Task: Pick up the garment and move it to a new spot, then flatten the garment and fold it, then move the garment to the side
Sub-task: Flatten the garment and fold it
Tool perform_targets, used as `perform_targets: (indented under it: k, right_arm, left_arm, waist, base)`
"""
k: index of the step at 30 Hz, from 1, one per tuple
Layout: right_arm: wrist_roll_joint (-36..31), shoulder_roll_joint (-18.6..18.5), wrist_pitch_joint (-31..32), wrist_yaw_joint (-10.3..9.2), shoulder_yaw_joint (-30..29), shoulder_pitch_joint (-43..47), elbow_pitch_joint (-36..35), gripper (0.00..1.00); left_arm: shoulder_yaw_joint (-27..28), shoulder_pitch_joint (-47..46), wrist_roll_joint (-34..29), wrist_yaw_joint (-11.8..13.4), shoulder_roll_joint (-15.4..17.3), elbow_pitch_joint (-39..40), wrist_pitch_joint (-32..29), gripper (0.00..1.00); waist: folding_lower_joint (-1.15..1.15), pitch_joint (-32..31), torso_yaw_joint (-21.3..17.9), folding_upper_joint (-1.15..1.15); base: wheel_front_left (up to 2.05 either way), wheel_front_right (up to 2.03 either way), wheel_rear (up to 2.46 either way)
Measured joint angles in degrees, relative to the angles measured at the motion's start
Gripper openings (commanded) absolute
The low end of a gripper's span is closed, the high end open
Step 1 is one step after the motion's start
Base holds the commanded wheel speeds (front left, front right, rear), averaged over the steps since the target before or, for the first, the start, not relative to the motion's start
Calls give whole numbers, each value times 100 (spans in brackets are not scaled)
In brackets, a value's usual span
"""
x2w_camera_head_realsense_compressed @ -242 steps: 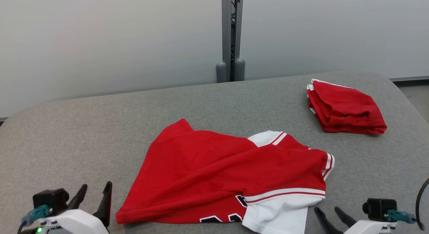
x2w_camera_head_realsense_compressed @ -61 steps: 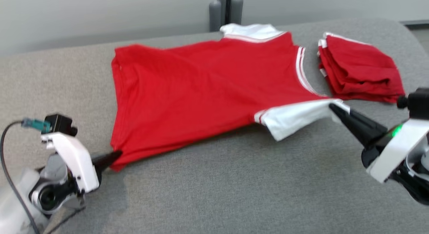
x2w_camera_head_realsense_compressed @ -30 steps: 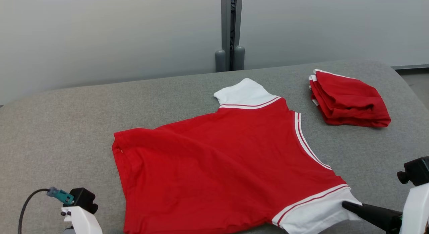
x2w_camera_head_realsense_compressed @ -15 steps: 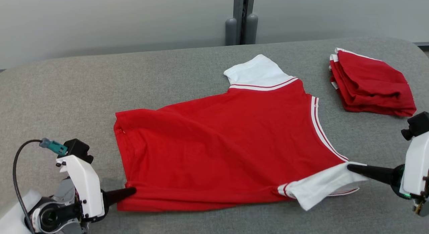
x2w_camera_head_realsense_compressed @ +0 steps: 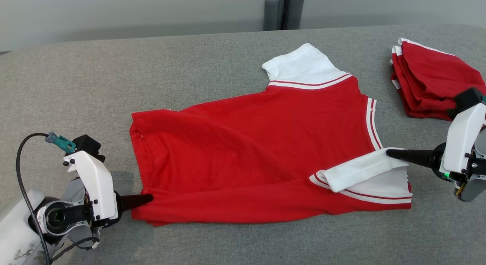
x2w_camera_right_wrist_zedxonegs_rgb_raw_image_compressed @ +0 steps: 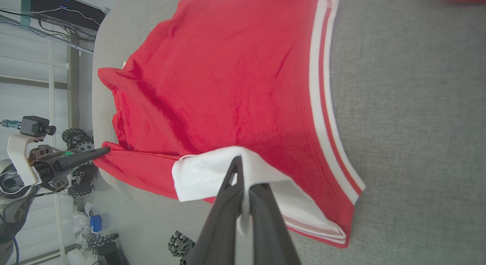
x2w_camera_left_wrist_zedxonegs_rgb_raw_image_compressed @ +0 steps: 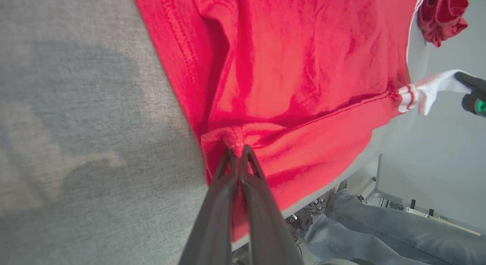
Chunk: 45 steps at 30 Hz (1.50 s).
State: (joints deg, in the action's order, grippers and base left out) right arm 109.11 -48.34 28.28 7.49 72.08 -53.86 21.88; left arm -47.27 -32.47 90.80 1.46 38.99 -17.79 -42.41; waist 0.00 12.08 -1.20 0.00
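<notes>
left gripper [x2w_camera_head_realsense_compressed: 149, 198], two long dark fingers — low at lower left, pointing right, pinched closed on hem of red-and-white garment [x2w_camera_head_realsense_compressed: 265, 143]. right gripper [x2w_camera_head_realsense_compressed: 390, 153] — opposite side, pointing left, clamped on its sleeve.

Red garment [x2w_camera_head_realsense_compressed: 258, 143] with white sleeves lies spread, near edge folded over.

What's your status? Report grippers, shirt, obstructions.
Left gripper shut on shirt hem corner. Right gripper shut on its white sleeve, folded over the body. Folded red pile apart, far right.
</notes>
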Motion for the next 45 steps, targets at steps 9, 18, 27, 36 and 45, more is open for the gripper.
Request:
perform_targets:
  k: [9, 18, 27, 36, 45]
  right_arm:
    - [-246, 401, 167, 0, 59, -331, 599, 0]
    - [-425, 634, -37, 0, 51, -366, 801, 0]
    - [-634, 898, -954, 0, -283, -380, 884, 100]
    - [-902, 959, -1839, 0, -684, -68, 617, 100]
    - [-1386, 776, -3010, 0, -1014, 628, 243, 100]
  left_arm:
    - [-16, -199, -48, -98, -134, -245, -77, 0]
    - [-45, -263, -64, -145, -181, -396, -170, 3]
    - [-23, -305, -176, -12, -174, -570, -30, 100]
    - [176, -314, -208, -94, -237, -701, 448, 100]
    - [587, 101, -558, -511, -118, -650, 2006, 100]
  waist:
    - [0, 116, 29, 0]
    - [0, 95, 30, 0]
    - [0, 39, 0, 0]
    - [0, -17, 18, 0]
    - [0, -377, -20, 0]
  base:
    - [0, 0, 0]
    - [0, 0, 0]
    - [0, 0, 0]
    - [0, 0, 0]
    - [0, 0, 0]
